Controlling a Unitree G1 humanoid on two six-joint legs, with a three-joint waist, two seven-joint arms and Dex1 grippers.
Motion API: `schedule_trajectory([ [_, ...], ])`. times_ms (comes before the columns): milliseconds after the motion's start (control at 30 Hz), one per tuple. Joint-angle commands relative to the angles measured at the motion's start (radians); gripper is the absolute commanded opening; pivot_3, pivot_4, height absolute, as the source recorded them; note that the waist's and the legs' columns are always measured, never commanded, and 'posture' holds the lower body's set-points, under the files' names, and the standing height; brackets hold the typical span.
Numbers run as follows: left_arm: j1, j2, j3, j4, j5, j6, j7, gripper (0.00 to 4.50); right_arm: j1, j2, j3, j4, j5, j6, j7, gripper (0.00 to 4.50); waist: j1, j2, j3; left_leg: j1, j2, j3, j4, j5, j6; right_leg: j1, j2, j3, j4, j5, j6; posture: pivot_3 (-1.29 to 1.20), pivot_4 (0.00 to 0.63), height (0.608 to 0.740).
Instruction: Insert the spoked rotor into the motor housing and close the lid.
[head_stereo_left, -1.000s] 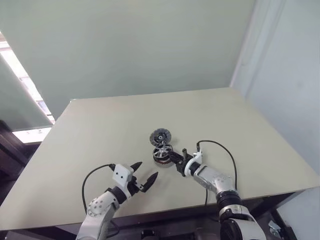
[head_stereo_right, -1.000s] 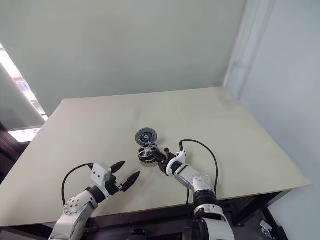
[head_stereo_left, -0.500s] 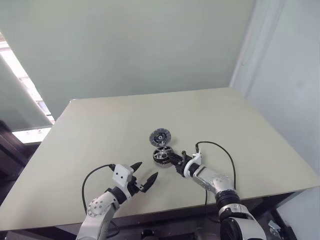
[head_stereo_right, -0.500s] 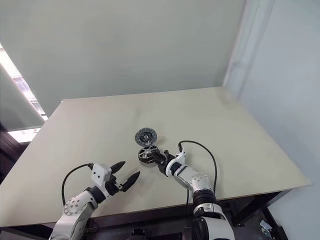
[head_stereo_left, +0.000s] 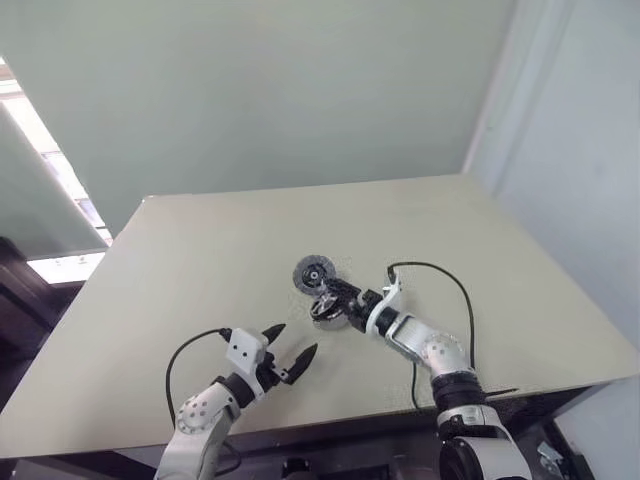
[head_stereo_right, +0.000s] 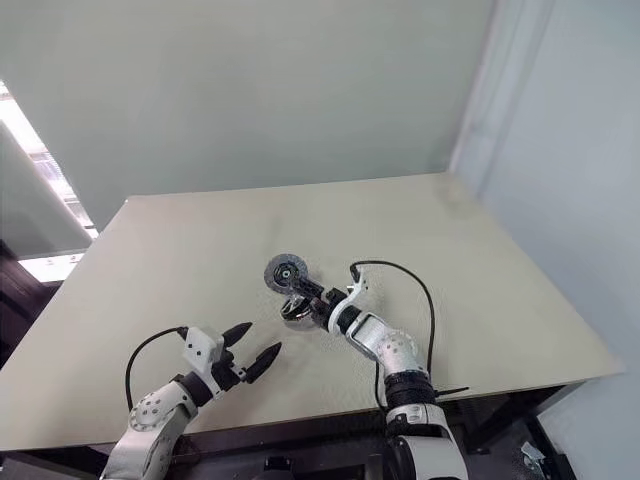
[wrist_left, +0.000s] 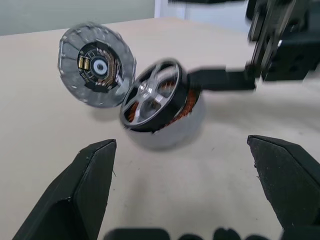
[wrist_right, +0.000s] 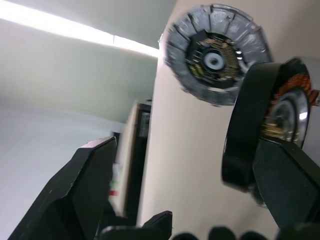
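The motor housing (wrist_left: 186, 106) rests on the beige table (head_stereo_left: 200, 260), a shadow under it, copper windings showing at its rim. The shiny spoked rotor (wrist_left: 151, 93) sits tilted at its top. The grey ribbed lid (wrist_left: 96, 65) leans tilted right beside the housing, its dark centre facing my left wrist camera. My right gripper (wrist_right: 185, 145) is open, fingers wide apart, with one finger (wrist_left: 220, 80) against the rotor's black rim. My left gripper (head_stereo_left: 293, 340) hovers open nearer the table's front edge, short of the parts, holding nothing.
Black cables loop from both wrists over the table (head_stereo_left: 440, 275). A wall stands behind the table's far edge, and the table's right edge drops off beside a pale wall.
My right gripper has opened wide and risen, rolling a little. The rotor has tipped up on the housing, and the lid has shifted slightly left. The left arm has stayed still.
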Motion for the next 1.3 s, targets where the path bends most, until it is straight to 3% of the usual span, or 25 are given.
schedule_trajectory([
  [33, -0.011, -0.002, 0.004, -0.034, -0.009, -0.018, -0.002, 4.5, 0.021, -0.021, 0.047, -0.163, -0.076, -0.028, -0.022, 4.47, 0.0, 0.0, 0.0, -0.002, 0.0, 0.0, 0.0, 0.0, 0.0, -0.001, 0.0, 0.0, 0.0, 0.0, 0.0, 0.0, 0.0, 0.74],
  [167, -0.017, -0.006, 0.0, -0.028, -0.008, -0.019, -0.006, 4.5, 0.044, -0.027, 0.026, -0.21, -0.091, -0.003, -0.068, 4.47, 0.0, 0.0, 0.0, -0.004, 0.0, 0.0, 0.001, 0.0, 0.0, -0.004, -0.001, 0.0, 0.0, 0.0, 0.0, 0.0, 0.0, 0.74],
  [267, -0.024, -0.008, -0.001, -0.022, -0.006, -0.02, -0.008, 4.5, 0.042, 0.0, -0.036, -0.193, -0.02, 0.081, -0.121, 4.47, 0.0, 0.0, 0.0, -0.004, 0.0, 0.0, 0.001, 0.0, 0.0, -0.005, 0.0, 0.0, 0.001, 0.0, 0.0, 0.0, 0.0, 0.74],
  [400, -0.031, -0.009, -0.002, -0.017, -0.006, -0.023, -0.01, 4.5, 0.016, 0.057, -0.178, -0.118, 0.142, 0.176, -0.211, 4.47, 0.0, 0.0, 0.0, -0.004, 0.0, 0.0, 0.001, 0.0, 0.0, -0.004, 0.0, 0.0, 0.001, 0.0, 0.0, 0.0, 0.0, 0.74],
  [533, -0.031, -0.009, 0.0, -0.015, -0.005, -0.025, -0.009, 4.5, -0.031, 0.1, -0.34, 0.047, 0.447, 0.299, -0.291, 4.47, 0.0, 0.0, 0.0, -0.004, 0.0, 0.0, 0.001, 0.0, 0.0, -0.004, 0.0, 0.0, 0.001, 0.0, 0.0, 0.0, 0.0, 0.74],
  [633, -0.031, -0.01, 0.001, -0.017, -0.005, -0.025, -0.006, 4.5, -0.031, 0.07, -0.351, 0.12, 0.522, 0.369, -0.336, 4.47, -0.002, 0.0, 0.0, -0.004, 0.0, 0.001, 0.001, 0.0, 0.0, -0.004, 0.0, 0.0, 0.001, 0.0, 0.0, 0.0, 0.0, 0.74],
  [1033, -0.034, -0.011, -0.001, -0.018, -0.005, -0.025, -0.006, 4.5, 0.013, -0.045, -0.215, 0.021, 0.437, 0.53, -0.275, 4.47, -0.003, 0.0, 0.0, -0.001, 0.0, 0.001, 0.002, 0.0, 0.0, 0.0, 0.001, 0.001, 0.001, 0.0, 0.0, 0.0, 0.0, 0.74],
  [1167, -0.038, -0.013, -0.003, -0.015, -0.005, -0.026, -0.008, 4.5, 0.052, -0.105, -0.065, -0.163, 0.276, 0.416, -0.107, 4.47, -0.003, 0.0, 0.0, -0.001, 0.0, 0.001, 0.002, 0.0, 0.0, 0.0, 0.001, 0.0, 0.001, 0.0, 0.0, 0.0, 0.0, 0.74],
  [1300, -0.041, -0.014, -0.005, -0.007, -0.003, -0.027, -0.01, 4.5, 0.091, -0.207, 0.175, -0.308, 0.028, 0.218, 0.09, 4.47, -0.004, 0.0, -0.001, 0.0, 0.0, 0.001, 0.003, 0.0, 0.0, 0.0, 0.001, 0.0, 0.001, 0.0, 0.0, 0.0, 0.0, 0.74],
])
